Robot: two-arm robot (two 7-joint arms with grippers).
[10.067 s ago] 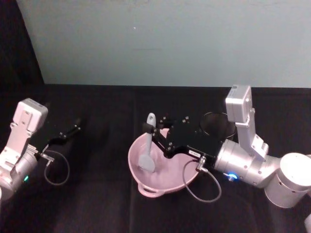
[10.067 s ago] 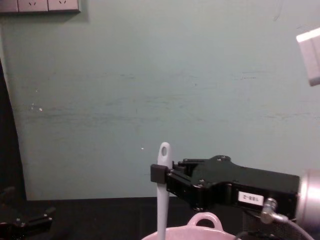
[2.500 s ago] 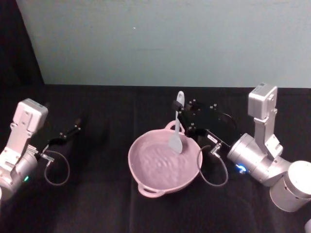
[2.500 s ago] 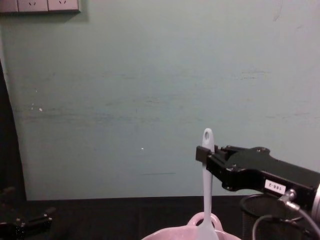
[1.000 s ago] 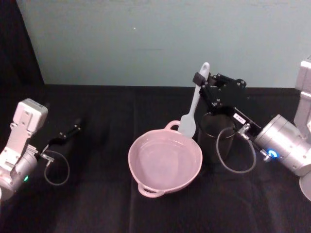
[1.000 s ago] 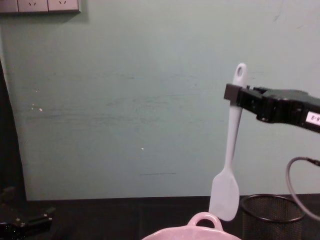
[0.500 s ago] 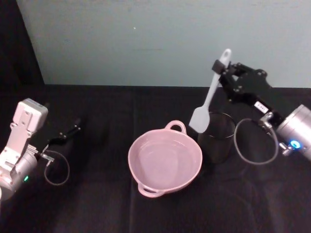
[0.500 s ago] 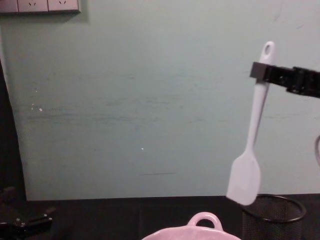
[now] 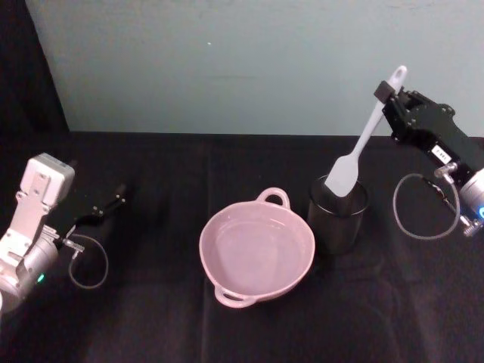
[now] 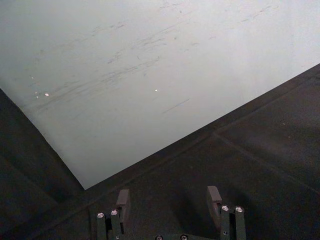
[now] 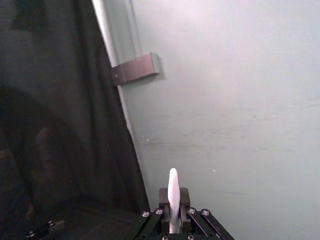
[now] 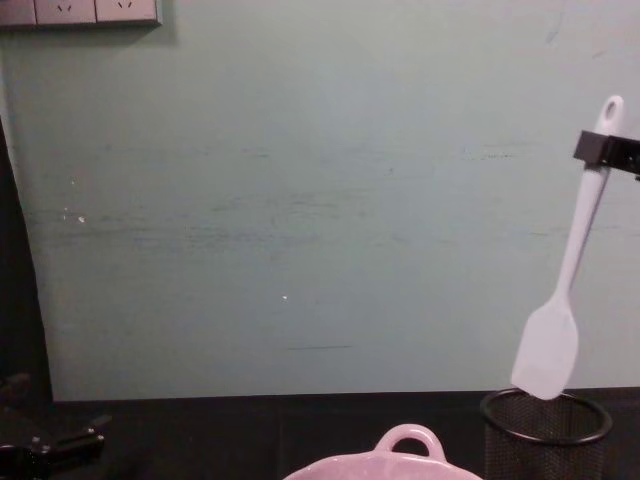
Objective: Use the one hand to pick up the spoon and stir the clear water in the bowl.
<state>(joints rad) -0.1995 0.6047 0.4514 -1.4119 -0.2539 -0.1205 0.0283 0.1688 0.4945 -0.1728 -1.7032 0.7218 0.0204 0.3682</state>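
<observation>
Mesh cup, black wire, stands on the dark table just to the right of the pink bowl, near it but whether they touch is unclear. Above this cup hangs the spoon, tilted, its flat blade level with the cup's rim in the head view and just over the rim in the chest view; nothing stands between blade and cup. The right gripper, raised to the right of the bowl, is clamped shut on the spoon's slim handle just below the oval hole. The bowl holds clear water, and the small loop handle on its far rim faces the wall. Its lower part is cut off in the chest view. Far to the bowl's left, the left gripper sits parked low over the table with fingers spread and nothing between them.
</observation>
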